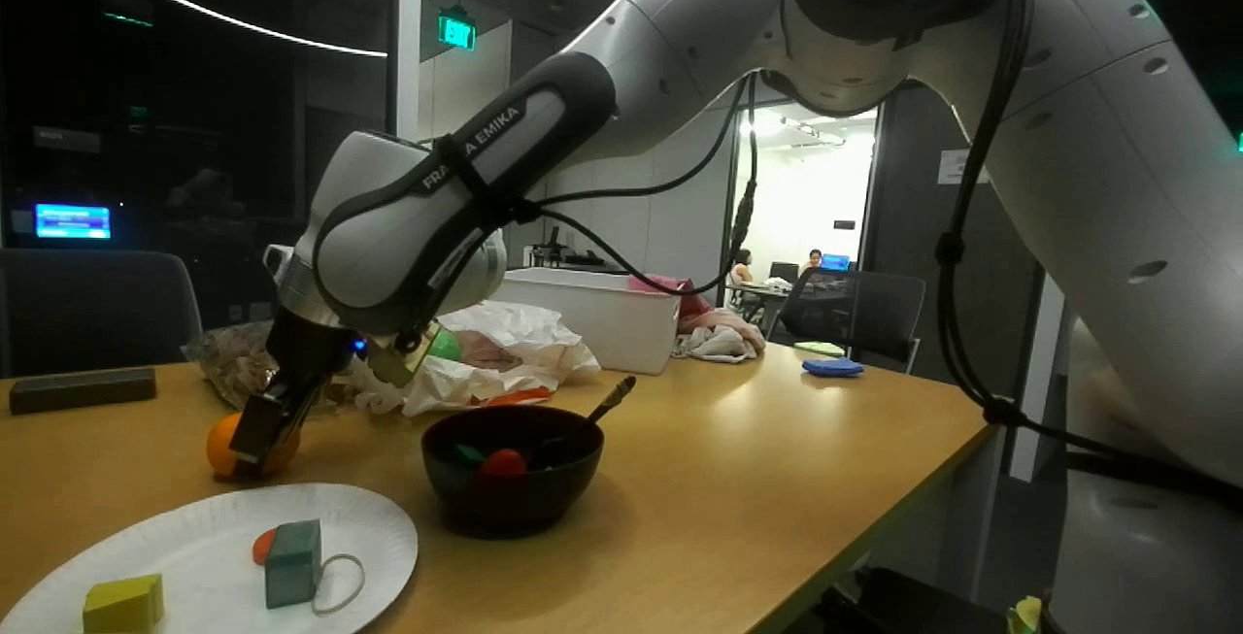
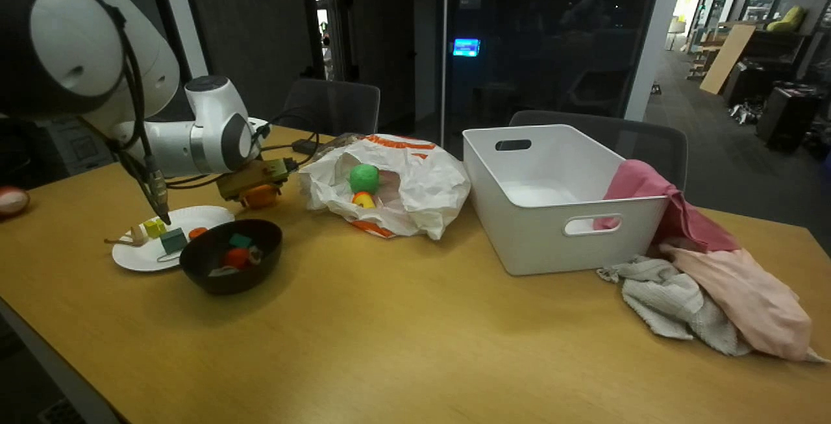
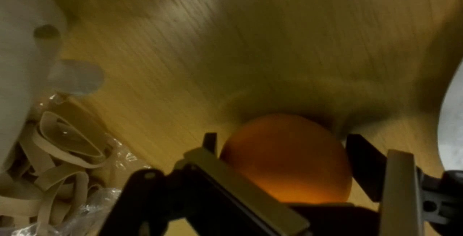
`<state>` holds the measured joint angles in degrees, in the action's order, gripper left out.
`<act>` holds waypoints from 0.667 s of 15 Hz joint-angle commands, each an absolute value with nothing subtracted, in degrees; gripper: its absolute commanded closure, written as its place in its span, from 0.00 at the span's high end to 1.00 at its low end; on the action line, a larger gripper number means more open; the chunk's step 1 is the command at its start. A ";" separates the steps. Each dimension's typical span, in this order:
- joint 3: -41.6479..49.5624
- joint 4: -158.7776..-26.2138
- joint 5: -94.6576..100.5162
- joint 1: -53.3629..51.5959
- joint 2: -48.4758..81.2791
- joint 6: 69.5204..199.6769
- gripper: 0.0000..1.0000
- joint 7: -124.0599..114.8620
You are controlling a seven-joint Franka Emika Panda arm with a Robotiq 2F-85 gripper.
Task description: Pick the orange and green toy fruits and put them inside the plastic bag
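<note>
- Currently, at left in an exterior view: paper plate [image 2: 198, 215], dark bowl [image 2: 260, 268] just beside it.
- Next rightward: claw [image 3: 284, 149] spread, its fingers standing on either side of the orange toy fruit [image 3: 289, 163], which sits on the table [image 2: 415, 346].
- Wrist view: narrow gap between fruit and the finger at left; contact at the finger on the right cannot be determined.
- Further right: white plastic bag [image 2: 432, 187], green toy fruit [image 2: 364, 178] lying in its open mouth.
</note>
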<state>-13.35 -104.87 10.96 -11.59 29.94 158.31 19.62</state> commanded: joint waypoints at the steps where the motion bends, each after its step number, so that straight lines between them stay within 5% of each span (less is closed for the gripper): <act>1: -11.95 -103.78 12.51 -12.76 30.05 159.76 0.59 18.38; 10: -6.27 -107.84 15.79 -14.45 17.35 163.49 0.57 9.28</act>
